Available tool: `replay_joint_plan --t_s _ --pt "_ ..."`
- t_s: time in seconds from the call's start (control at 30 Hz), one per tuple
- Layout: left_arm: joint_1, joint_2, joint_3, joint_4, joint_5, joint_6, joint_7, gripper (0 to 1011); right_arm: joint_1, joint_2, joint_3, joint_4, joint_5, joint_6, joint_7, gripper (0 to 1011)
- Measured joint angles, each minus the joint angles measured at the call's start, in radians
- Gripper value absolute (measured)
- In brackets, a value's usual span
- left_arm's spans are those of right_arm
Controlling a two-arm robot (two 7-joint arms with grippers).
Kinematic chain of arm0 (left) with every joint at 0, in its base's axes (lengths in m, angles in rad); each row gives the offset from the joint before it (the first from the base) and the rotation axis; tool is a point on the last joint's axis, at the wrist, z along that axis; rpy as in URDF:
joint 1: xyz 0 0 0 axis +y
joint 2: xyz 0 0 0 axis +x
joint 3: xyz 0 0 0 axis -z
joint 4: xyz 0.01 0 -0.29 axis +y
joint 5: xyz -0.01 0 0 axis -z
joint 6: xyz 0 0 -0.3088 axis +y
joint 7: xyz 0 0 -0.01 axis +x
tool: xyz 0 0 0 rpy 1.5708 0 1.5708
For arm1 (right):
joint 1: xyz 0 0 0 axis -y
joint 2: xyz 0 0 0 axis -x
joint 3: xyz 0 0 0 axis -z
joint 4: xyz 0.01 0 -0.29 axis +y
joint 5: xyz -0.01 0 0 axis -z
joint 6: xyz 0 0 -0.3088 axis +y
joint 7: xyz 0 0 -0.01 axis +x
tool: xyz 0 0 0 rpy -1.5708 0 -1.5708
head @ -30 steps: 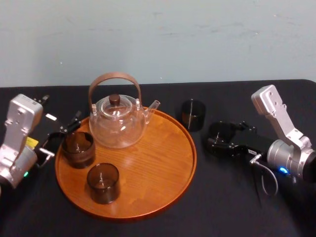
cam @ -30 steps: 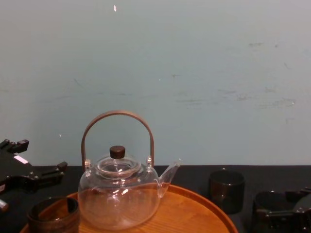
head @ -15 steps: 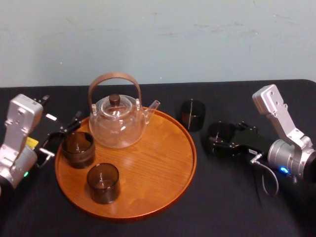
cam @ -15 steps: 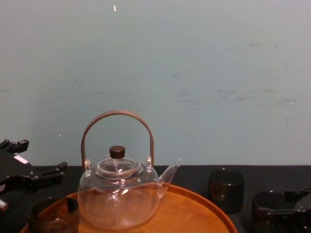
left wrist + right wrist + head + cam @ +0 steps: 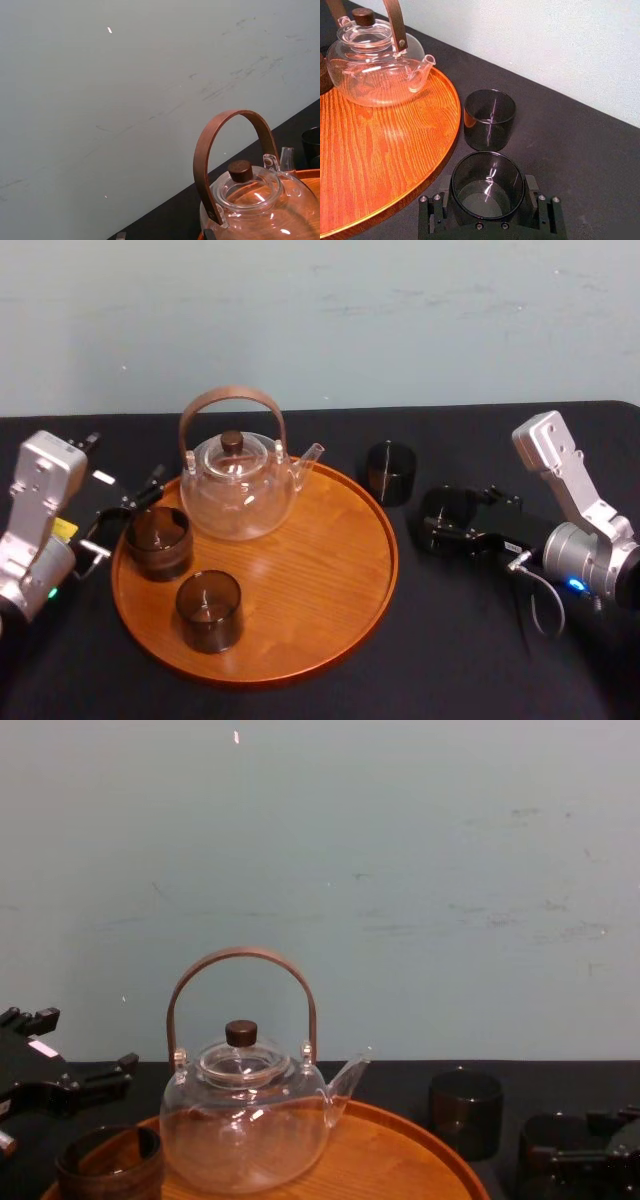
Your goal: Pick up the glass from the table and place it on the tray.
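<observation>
Presently the right gripper [image 5: 449, 517] jaws are starting to close around the glass [image 5: 487, 184] beside the tray [image 5: 325, 575]; left gripper [image 5: 124, 514] jaws released.

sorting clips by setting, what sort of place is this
Probably a robot test bench, not a home kitchen: a black-covered table against a bare pale wall, a teapot on a tray, the right gripper around a glass beside it, the left gripper at its left edge.
</observation>
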Motion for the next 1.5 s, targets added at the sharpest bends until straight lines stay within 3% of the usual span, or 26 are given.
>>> replay_joint_plan --t_s 0.33,0.8,1.1,1.5 --pt "0.0 0.0 0.0 0.0 0.0 0.0 0.0 1001 -0.022 0.015 0.015 -0.027 0.012 -0.04 0.013 898" --pt "0.0 0.0 0.0 0.0 0.0 0.0 0.0 1001 -0.1 0.101 0.04 -0.186 0.06 -0.092 0.072 898" --pt "0.0 0.0 0.0 0.0 0.0 0.0 0.0 1001 -0.111 0.132 0.004 -0.245 0.069 -0.112 0.102 898" --pt "0.0 0.0 0.0 0.0 0.0 0.0 0.0 1001 -0.071 0.117 -0.083 -0.257 0.047 -0.116 0.127 896"
